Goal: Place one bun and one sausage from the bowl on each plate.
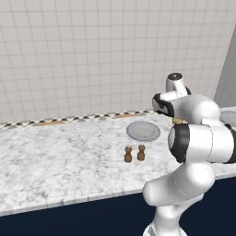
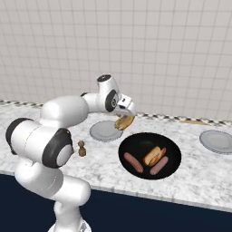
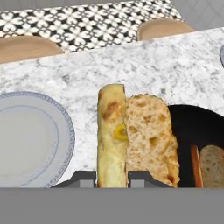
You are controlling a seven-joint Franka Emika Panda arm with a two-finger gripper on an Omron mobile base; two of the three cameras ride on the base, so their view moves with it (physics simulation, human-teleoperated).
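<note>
Gripper [image 2: 125, 118] clamped on bun [image 2: 124, 122], bun hanging in air between bowl [image 2: 174, 166] rim and near plate [image 2: 103, 131]. You carry bun left until over plate centre, lower close, then release so it lands flat. Bowl holds another bun [image 2: 152, 155] and sausages [image 2: 133, 162]. Far plate [image 2: 217, 141] sits well right. Two shakers [image 1: 134, 153] stand near plate's front; you keep arm high over them.

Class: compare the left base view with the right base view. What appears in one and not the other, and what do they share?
Left base view alone: two brown shakers standing side by side. Right base view alone: the black bowl holding a bun and sausages. Both share the marble counter, tiled wall, arm and the near plate.
</note>
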